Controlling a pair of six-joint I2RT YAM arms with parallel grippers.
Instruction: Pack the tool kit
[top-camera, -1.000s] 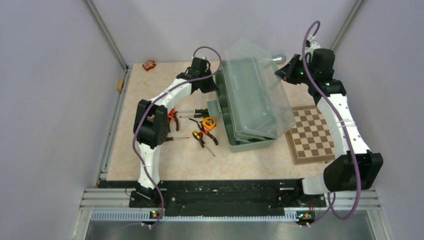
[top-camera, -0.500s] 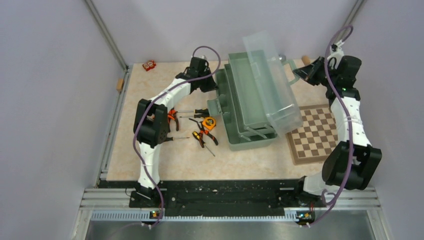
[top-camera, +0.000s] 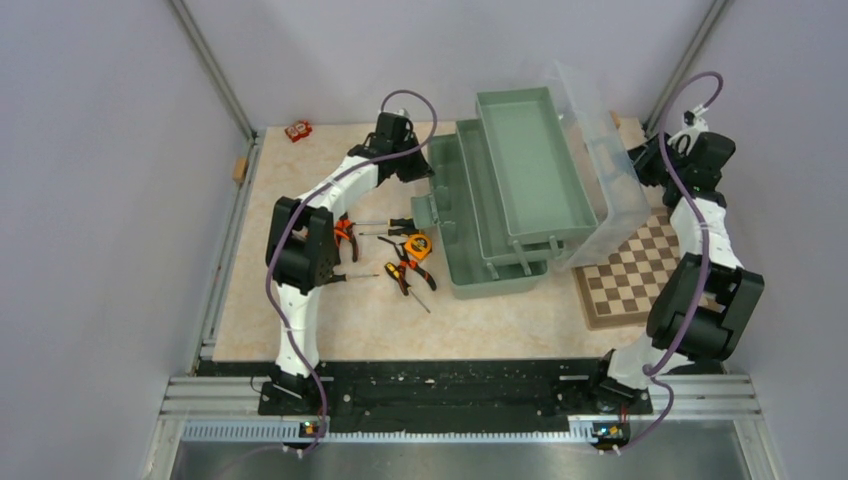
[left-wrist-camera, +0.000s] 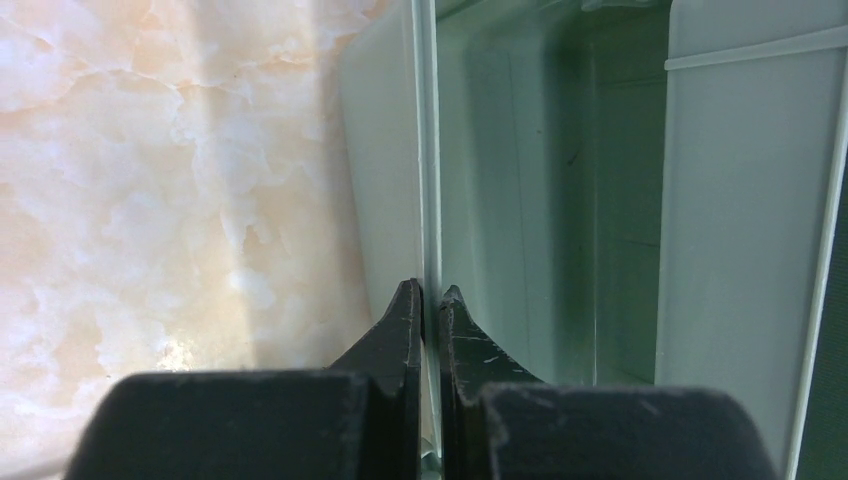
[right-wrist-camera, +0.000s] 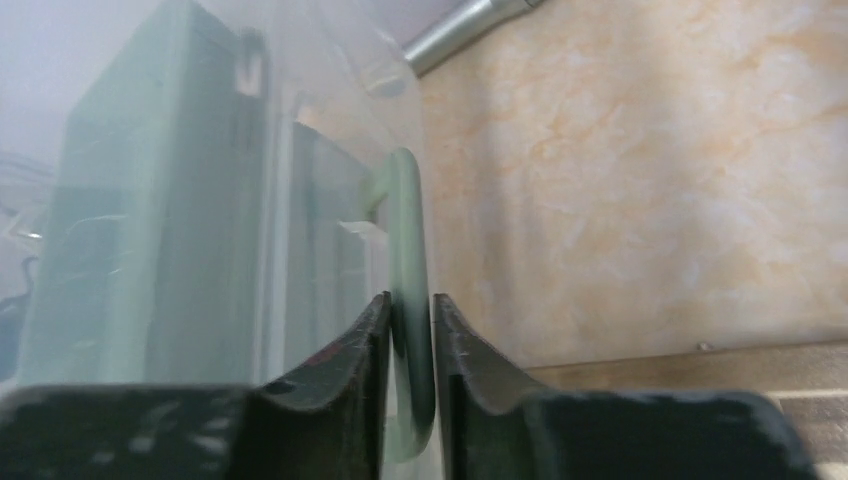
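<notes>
At table ctr, the large sage-green plastic toolbox (top-camera: 490, 285) stands w/ its lid open. Its translucent plastic lid (top-camera: 612, 185) hangs tilted off the box's R side, w/ the lower edge over the brown-and-cream chessboard (top-camera: 630, 280). The green inner tray (top-camera: 530, 160) is raised above the box body and offset toward the lid.

L gripper (left-wrist-camera: 428, 292):
- Pos.: far-L corner of the toolbox.
- State: fingers pressed together on the box's thin upright wall, whose edge runs up from between the tips.
- Wrist view: beige marble-pattern tabletop (left-wrist-camera: 150, 200) on one side of the wall, box interior on the other.

R gripper (right-wrist-camera: 410, 300):
- Pos.: outer face of the open lid, at the R of the top view.
- State: fingers flank the curved green lid handle (right-wrist-camera: 405, 220) and are opening around it, i.e. letting it go.
- A grey metal cylinder (right-wrist-camera: 470, 30) lies on the tabletop beyond the lid.

Loose tools, all on the tabletop just L of the toolbox:
- Orange-black pliers (top-camera: 345, 238) by the L arm's elbow.
- Second pair of pliers (top-camera: 412, 272) nearer the box.
- Yellow-black screwdrivers (top-camera: 392, 224) among the pliers.
- Small orange tape measure (top-camera: 419, 245) close to the box's L wall.

A small red object (top-camera: 298, 130) sits at the far-L corner, too small to identify.
</notes>
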